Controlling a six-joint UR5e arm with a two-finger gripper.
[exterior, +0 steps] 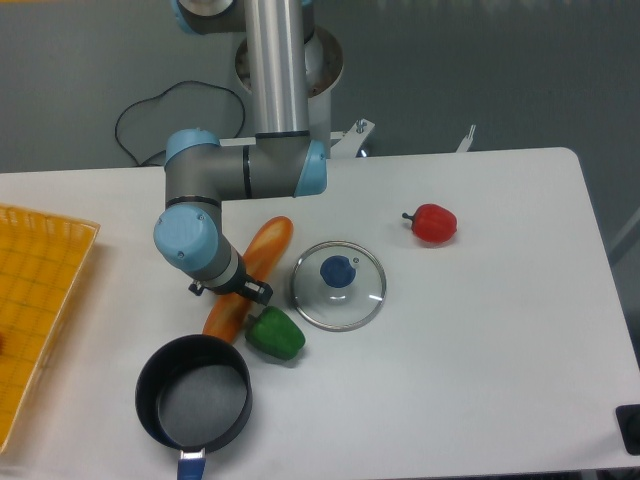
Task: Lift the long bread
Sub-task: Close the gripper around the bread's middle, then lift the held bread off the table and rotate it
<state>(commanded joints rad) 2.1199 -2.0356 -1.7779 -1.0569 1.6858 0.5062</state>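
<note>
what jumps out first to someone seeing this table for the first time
The grey and blue robot arm dominates, reaching down over the long bread, which lies diagonally near the table's middle-left; the gripper itself is partly hidden by the wrist. Around it sit a green pepper touching the loaf's lower end, a glass lid to its right, and a black pot at the front. A red pepper lies alone to the right.

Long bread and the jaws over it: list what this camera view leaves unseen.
- Gripper: the wrist covers part of the jaws, but the tips show they are open.
- Long bread: its middle is hidden under the arm; contact is unseen.
- Green pepper: whether it touches the bread is unclear.
- Yellow tray: cut off by the left edge.
- Black pan: handle cut off at the bottom edge.
</note>
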